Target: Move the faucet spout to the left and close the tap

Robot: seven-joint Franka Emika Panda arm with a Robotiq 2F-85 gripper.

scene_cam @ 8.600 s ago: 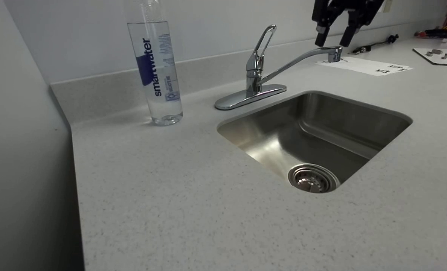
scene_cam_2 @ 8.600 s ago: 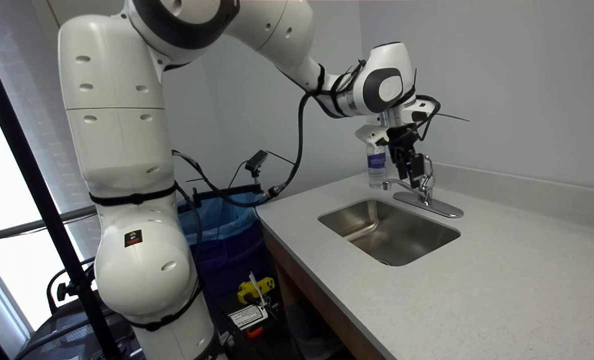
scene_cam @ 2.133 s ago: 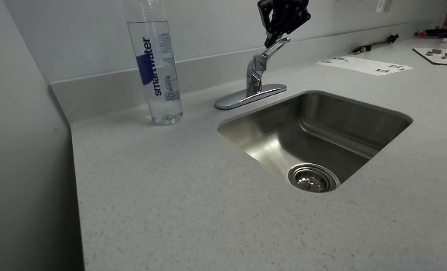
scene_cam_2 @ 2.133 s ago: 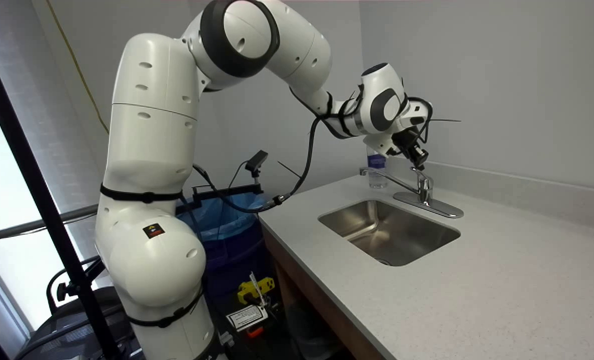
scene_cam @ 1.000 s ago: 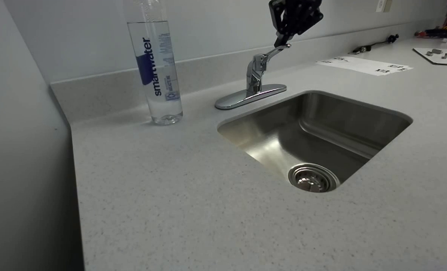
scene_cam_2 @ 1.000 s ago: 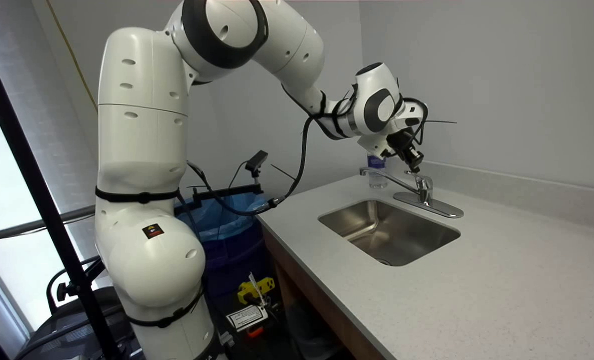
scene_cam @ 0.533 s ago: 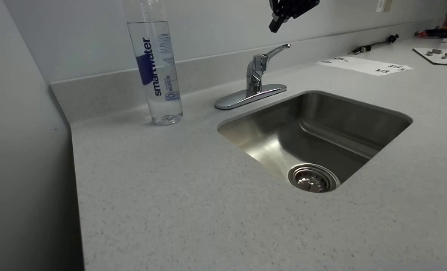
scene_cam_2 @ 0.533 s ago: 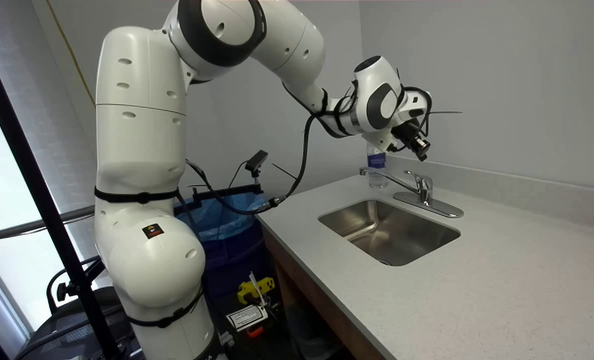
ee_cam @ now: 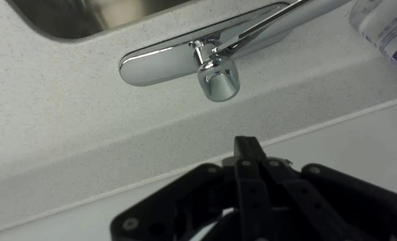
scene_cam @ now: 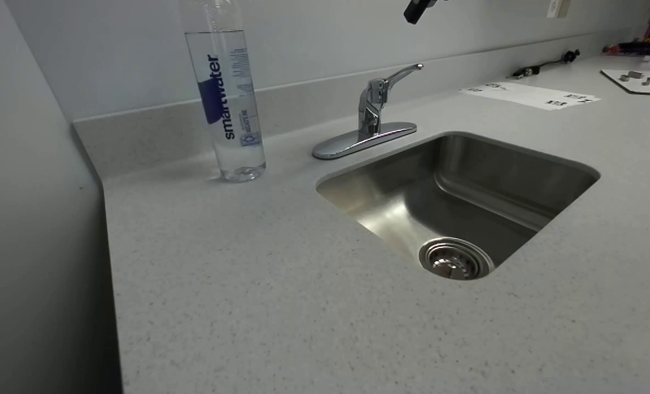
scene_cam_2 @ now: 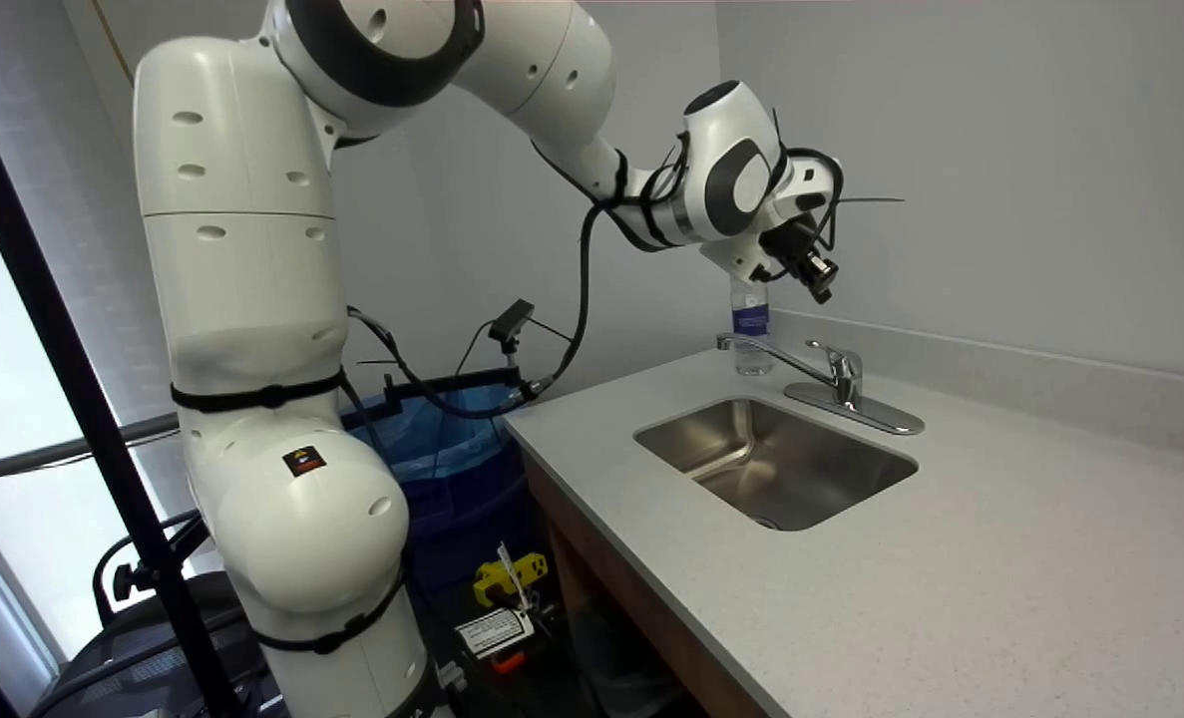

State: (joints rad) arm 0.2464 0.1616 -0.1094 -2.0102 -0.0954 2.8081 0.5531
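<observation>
Clearly apart: tap (scene_cam_2: 849,373), faucet spout (scene_cam_2: 781,355) both below hand (scene_cam_2: 823,295); hand pressed together.

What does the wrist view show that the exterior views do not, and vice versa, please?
Only the wrist view shows the tap from overhead and the gripper plainly closed. Only the exterior views, between them, show the drain, the white arm and the whole spout. Both show at least part of the gripper, tap, bottle and sink.

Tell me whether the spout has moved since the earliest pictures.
Yes: leftward in an exterior view. Against the fixed sink, the tip of the spout has swung from the right edge of the bottle past its left.
</observation>
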